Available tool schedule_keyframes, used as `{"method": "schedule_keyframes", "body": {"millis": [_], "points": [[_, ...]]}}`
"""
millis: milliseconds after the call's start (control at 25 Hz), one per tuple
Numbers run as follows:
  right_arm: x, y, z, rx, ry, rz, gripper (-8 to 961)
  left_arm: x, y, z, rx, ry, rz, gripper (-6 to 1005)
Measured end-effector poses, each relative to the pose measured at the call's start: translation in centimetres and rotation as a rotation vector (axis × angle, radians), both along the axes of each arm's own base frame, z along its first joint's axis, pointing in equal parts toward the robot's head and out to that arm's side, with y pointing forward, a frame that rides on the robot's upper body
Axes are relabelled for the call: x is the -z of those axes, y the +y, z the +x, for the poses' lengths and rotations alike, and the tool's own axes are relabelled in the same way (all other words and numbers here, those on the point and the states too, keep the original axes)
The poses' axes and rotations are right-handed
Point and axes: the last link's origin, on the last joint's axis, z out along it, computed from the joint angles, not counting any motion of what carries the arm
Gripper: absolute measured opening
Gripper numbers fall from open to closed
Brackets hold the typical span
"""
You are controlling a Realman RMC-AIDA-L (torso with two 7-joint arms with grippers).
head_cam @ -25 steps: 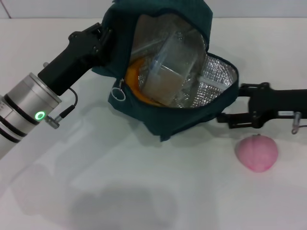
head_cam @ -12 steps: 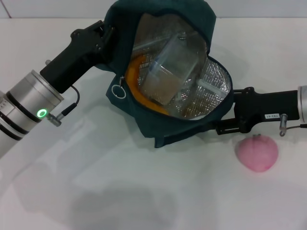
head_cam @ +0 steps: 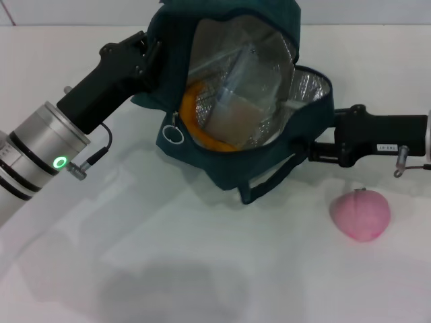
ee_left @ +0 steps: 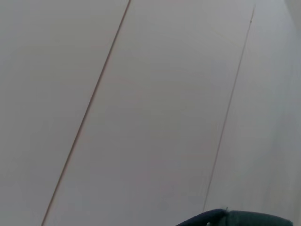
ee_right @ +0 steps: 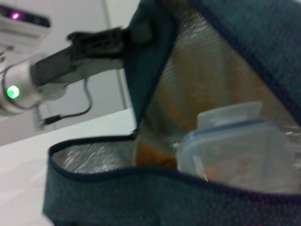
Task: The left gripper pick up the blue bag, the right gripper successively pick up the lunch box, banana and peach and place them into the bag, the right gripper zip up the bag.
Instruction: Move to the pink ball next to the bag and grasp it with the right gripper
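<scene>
1. White tabletop (head_cam: 202, 269) spreads under everything I am working on, with a pale wall behind it.
2. My left gripper (head_cam: 149, 54) reaches in from the left and grips the upper left edge of the blue bag (head_cam: 229, 171), its fingers pressed together on the fabric so the mouth stands open toward me.
3. Inside, against the silver foil lining, the lunch box (head_cam: 246, 91) sits tilted, and the banana (head_cam: 195, 121) curves along its lower left side, touching it.
4. From my right wrist view I see the same lunch box (ee_right: 235, 150) with its blue-edged rim just behind the bag's near wall (ee_right: 141, 193).
5. My right gripper (head_cam: 322, 145) lies at the bag's right edge; its fingertips are hidden by the fabric, but they are spread, not pinching.
6. On the table, just below my right arm and clear of the bag, the peach (head_cam: 360, 214) rests alone.
</scene>
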Motion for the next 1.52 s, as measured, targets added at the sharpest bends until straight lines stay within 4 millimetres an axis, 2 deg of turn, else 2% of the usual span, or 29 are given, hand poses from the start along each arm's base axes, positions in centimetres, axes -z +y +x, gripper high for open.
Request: {"method": "schedule_keyframes", "body": {"millis": [240, 520, 800, 960, 1120, 1320, 1520], "points": [[-0.4, 0.9, 0.1, 0.006, -0.001, 0.079, 467, 0.4, -1.1, 0.2, 0.071, 0.052, 0.018, 50], [-2.1, 2.0, -0.8, -0.002, 0.049, 0.148, 391, 1.2, -5.3, 0.9, 0.346, 0.138, 0.049, 53], [-4.2, 3.6, -3.1, -0.011, 0.069, 0.158, 327, 1.5, -6.3, 0.2, 0.354, 0.147, -0.043, 56], [-4.8, 4.2, -4.2, -0.025, 0.061, 0.124, 280, 2.0, -7.0, 0.0, 0.382, 0.172, -0.110, 58], [-4.5, 4.4, -5.1, -0.029, 0.027, 0.048, 233, 2.4, -7.8, -0.3, 0.382, 0.175, -0.129, 60], [-3.3, 3.9, -5.1, -0.030, -0.017, 0.010, 187, 2.5, -9.2, -1.4, 0.354, 0.188, -0.064, 63], [-3.2, 3.9, -5.0, -0.019, -0.015, 0.012, 154, 2.6, -9.8, -1.9, 0.344, 0.209, -0.021, 65]]}}
